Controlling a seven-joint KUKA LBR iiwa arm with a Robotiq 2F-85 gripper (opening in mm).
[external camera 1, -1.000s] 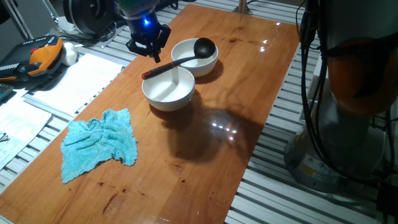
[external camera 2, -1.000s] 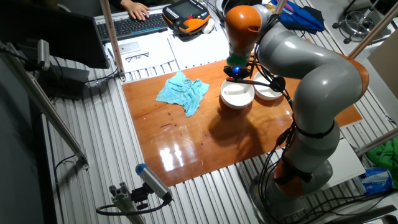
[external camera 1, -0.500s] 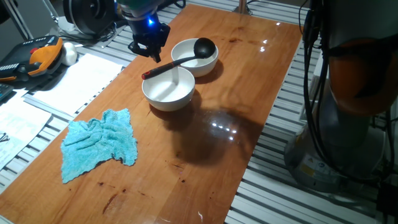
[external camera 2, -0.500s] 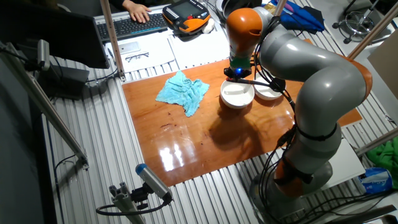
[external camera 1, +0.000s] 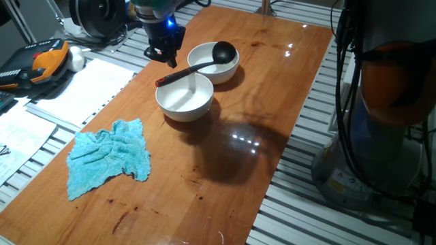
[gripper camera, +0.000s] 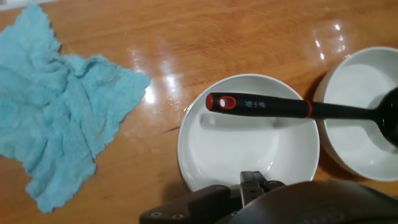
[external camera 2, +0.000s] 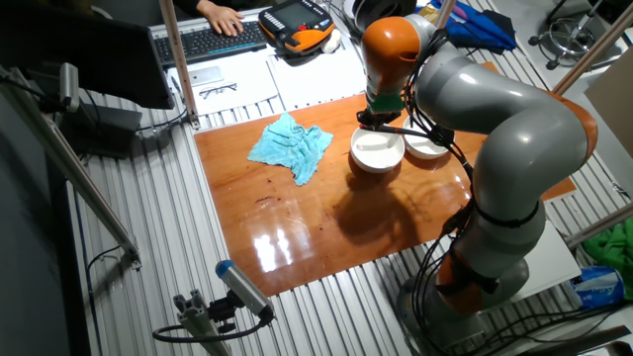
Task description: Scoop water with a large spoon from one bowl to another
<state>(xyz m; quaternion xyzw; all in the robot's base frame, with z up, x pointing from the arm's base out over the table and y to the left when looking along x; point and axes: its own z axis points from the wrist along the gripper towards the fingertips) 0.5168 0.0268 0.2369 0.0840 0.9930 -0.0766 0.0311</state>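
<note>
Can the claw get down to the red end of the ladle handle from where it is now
Probably yes. The claw hangs above the table beside the bowls, and the ladle's red tip lies bare across the near bowl, nothing covering it. The cloth lies well aside.

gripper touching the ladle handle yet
Apart. One fixed view shows the gripper raised above the large spoon, with bare table between them.

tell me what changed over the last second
The gripper stayed almost where it was, empty; nothing was grasped or released. The large spoon still lies across both bowls, scoop in the far bowl, handle over the near bowl. The blue cloth is unmoved.
</note>
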